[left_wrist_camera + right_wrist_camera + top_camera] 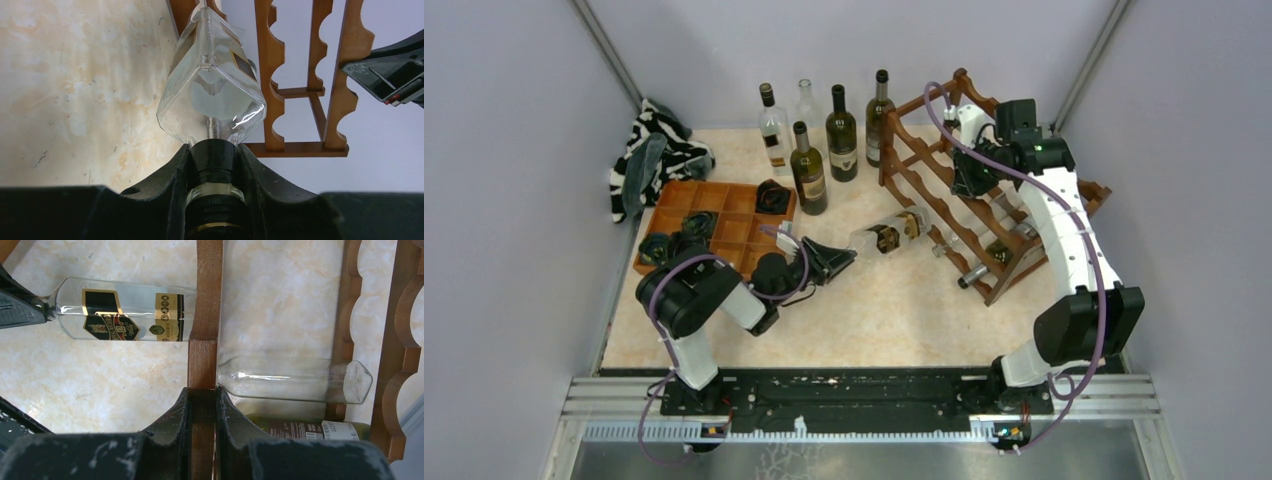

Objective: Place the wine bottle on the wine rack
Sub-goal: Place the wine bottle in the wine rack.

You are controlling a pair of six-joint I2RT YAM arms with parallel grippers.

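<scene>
A clear square wine bottle [889, 235] with a black and gold label lies level, its base toward the dark wooden wine rack [984, 190]. My left gripper [832, 260] is shut on its black-capped neck, seen close in the left wrist view [215, 150], with the bottle's body [212, 90] ahead and the rack's scalloped rails [270, 75] beyond. My right gripper [969, 168] is shut on a scalloped wooden rail of the rack [202, 365]. The right wrist view also shows the held bottle [125, 315] left of that rail.
A clear bottle [295, 380] and a green labelled bottle [310, 429] lie in the rack. Several upright bottles [824, 135] stand at the back. An orange-brown compartment tray [724, 215] and a zebra-striped cloth [654, 155] are on the left.
</scene>
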